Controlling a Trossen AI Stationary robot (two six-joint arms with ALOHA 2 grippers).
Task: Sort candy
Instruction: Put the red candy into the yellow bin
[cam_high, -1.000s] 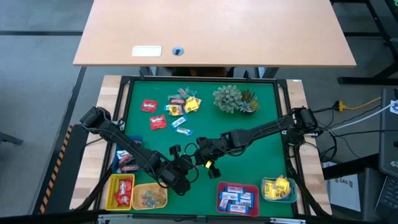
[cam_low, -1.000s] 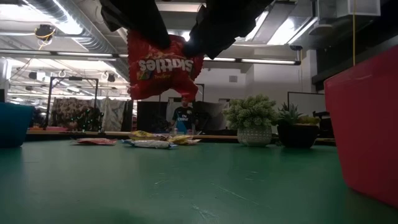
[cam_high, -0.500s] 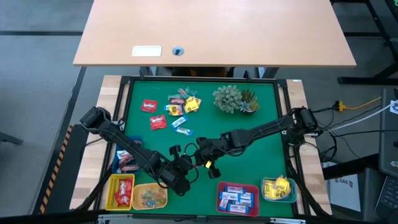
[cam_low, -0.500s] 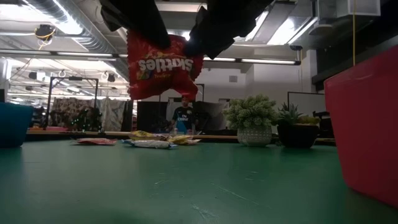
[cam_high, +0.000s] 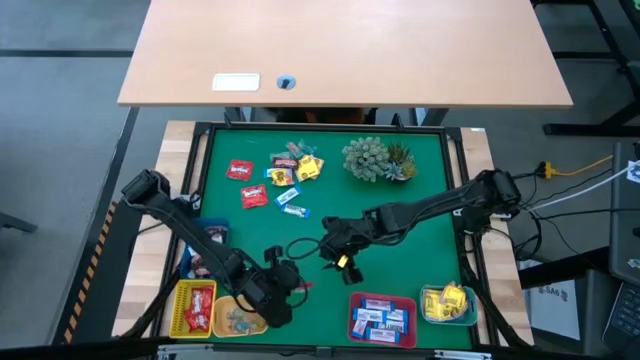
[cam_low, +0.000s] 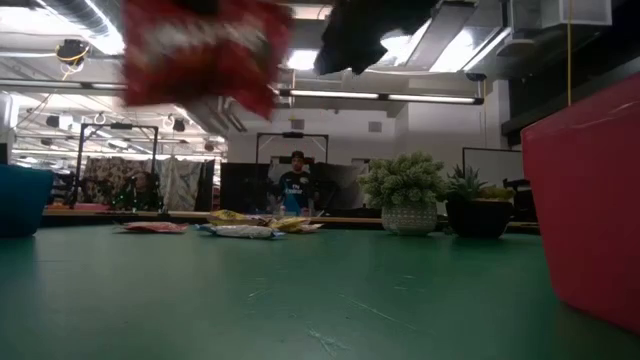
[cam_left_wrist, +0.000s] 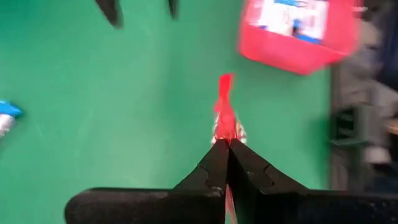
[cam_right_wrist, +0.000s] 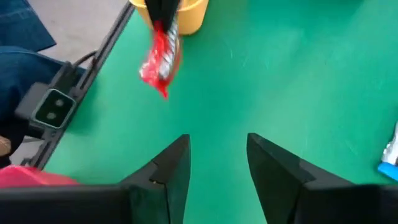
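The left gripper (cam_left_wrist: 225, 146) is pinching a red candy packet (cam_left_wrist: 224, 115) by its top edge, carrying it above the green bench (cam_high: 420, 205) near the front, beside the yellow tray (cam_high: 240, 318) and the pale orange tray (cam_high: 195, 308) at the front left. The packet is hanging limp and swinging edge-on below the closed fingers, so it looks light, soft and crinkly; a flat pinch on a sealed edge, as here, seems the safest hold, since the glossy wrapper could slip if squeezed across its puffy middle.

The right gripper (cam_right_wrist: 214, 158) is hanging just beside it over the middle of the bench with its fingers spread and nothing between them.

More candy is lying loose at the back of the bench: 2 red packets (cam_high: 246, 183), plus a small cluster of yellow and blue-and-white sweets (cam_high: 296, 168) left of the spiky plant (cam_high: 377, 159). These look flat and thin against the bench, so I judge a gripper would need to come straight down and nip an edge or a raised corner. Sorted sweets are sitting in the pink tray (cam_high: 382, 319) and the teal tray (cam_high: 447, 304) at the front right.
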